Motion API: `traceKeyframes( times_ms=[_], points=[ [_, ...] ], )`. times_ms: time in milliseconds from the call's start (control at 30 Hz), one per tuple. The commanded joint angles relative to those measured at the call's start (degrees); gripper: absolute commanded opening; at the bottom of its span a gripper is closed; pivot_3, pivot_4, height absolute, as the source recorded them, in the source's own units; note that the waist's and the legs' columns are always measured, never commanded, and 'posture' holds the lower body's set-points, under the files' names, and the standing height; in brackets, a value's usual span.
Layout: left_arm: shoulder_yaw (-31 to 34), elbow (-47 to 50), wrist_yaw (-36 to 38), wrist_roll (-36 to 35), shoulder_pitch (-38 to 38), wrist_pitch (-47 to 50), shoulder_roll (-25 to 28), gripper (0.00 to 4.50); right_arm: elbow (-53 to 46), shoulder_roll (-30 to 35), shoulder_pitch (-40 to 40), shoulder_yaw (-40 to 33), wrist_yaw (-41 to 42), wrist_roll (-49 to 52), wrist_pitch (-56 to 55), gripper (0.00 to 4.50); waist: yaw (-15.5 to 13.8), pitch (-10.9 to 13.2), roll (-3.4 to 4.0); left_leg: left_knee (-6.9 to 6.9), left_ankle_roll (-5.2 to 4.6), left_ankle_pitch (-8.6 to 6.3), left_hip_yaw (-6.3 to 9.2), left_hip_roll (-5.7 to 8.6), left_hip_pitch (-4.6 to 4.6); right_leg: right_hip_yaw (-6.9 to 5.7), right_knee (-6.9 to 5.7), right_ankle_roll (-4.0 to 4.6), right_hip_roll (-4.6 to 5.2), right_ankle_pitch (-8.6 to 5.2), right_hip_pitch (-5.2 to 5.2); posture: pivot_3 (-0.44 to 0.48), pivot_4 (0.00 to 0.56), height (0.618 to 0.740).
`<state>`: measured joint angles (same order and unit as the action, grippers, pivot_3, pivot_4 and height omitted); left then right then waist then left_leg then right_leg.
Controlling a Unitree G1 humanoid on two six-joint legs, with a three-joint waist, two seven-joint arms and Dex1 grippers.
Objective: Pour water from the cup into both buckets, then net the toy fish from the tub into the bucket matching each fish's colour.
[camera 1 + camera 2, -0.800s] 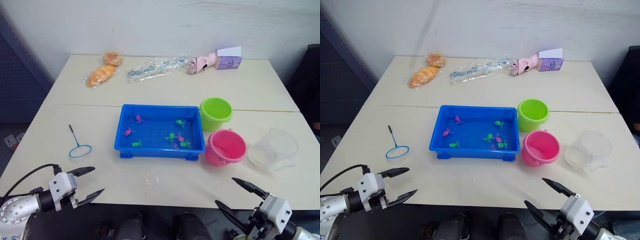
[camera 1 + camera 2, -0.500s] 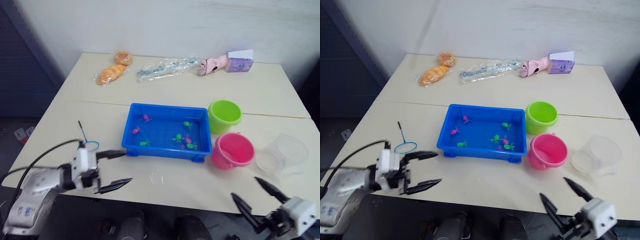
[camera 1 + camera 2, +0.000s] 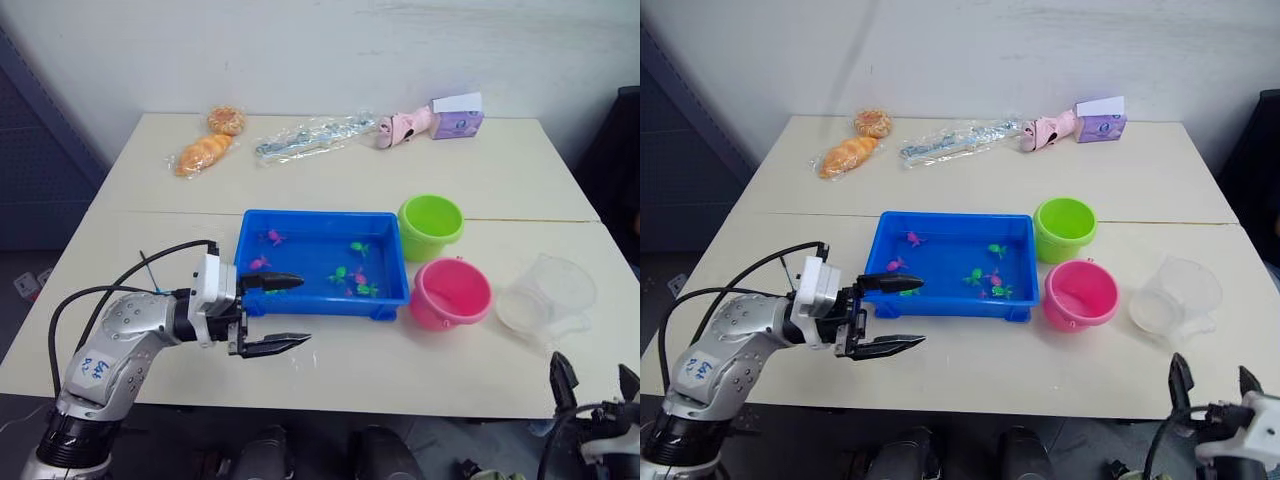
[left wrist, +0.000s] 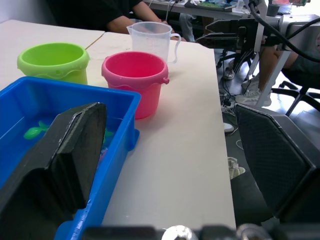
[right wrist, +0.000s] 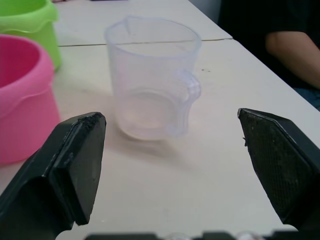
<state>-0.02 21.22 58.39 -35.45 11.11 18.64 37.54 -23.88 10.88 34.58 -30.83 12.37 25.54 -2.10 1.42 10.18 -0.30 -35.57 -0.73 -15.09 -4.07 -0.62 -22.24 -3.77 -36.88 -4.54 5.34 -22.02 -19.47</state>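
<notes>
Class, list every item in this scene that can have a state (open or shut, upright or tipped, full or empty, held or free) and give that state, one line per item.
Left claw: open, holding nothing, beside the tub's near-left corner.
Right claw: open, empty, facing the cup.
Cup: upright, free; water level unclear.
Pink bucket: upright, no fish inside.
Green bucket: upright, no fish inside.
Tub: holds water and the toy fish.
Net: lying on the table, largely hidden by the left arm.

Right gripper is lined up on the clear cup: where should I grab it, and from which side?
Take the cup by its handle, coming level from the table's near edge. The right gripper is open less wide than the cup. The handle faces right and the pink bucket crowds the left.
</notes>
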Motion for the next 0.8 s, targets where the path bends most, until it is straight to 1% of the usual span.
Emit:
traceKeyframes(
  times_ms=[33,233,400,533,800],
  points=[
    [-0.20,-0.36,0.24,1.04,1.25,-1.38,-0.81,4.36,1.59,1.61,-2.87,-2.95,-3.05,-1.22,1.50,4.50,-0.01,-0.01,0.05,0.01,0.00,0.00,0.00,0.00,0.00,0.00,-0.01,0.00,0.00,0.00,0.00,0.000,0.150,0.740],
    [-1.15,-1.29,1.52,2.03,2.31,-2.91,-1.90,4.36,8.11,4.90,-10.11,-3.14,-3.76,-2.55,3.18,4.50,0.13,0.00,0.04,-0.05,-0.06,0.04,-0.07,0.01,0.02,0.05,-0.08,0.00,-0.02,0.00,0.01,0.000,0.150,0.740],
    [-0.76,-1.42,1.52,2.68,1.65,-3.53,-2.08,4.36,11.91,5.56,-14.32,-3.91,-3.76,-0.96,3.86,4.50,0.05,0.00,0.04,-0.04,-0.02,0.08,-0.08,0.00,0.02,0.06,-0.16,0.00,-0.04,0.00,-0.02,0.000,0.150,0.740],
    [-0.80,-0.69,1.11,2.99,0.77,-3.82,-2.28,4.36,15.79,5.66,-17.73,-5.97,-5.74,-0.30,4.19,4.50,0.06,0.00,0.03,-0.09,-0.04,0.08,-0.09,0.01,0.02,0.07,-0.16,-0.01,-0.04,0.00,0.00,0.000,0.150,0.740],
    [-1.02,-0.68,1.20,3.79,1.16,-3.96,-2.76,4.36,19.05,6.64,-21.10,-5.64,-5.87,-1.64,5.91,4.50,0.10,0.00,0.04,-0.08,-0.03,0.08,-0.10,0.01,0.02,0.07,-0.17,-0.01,-0.04,0.00,0.00,0.000,0.150,0.740]
  ],
)
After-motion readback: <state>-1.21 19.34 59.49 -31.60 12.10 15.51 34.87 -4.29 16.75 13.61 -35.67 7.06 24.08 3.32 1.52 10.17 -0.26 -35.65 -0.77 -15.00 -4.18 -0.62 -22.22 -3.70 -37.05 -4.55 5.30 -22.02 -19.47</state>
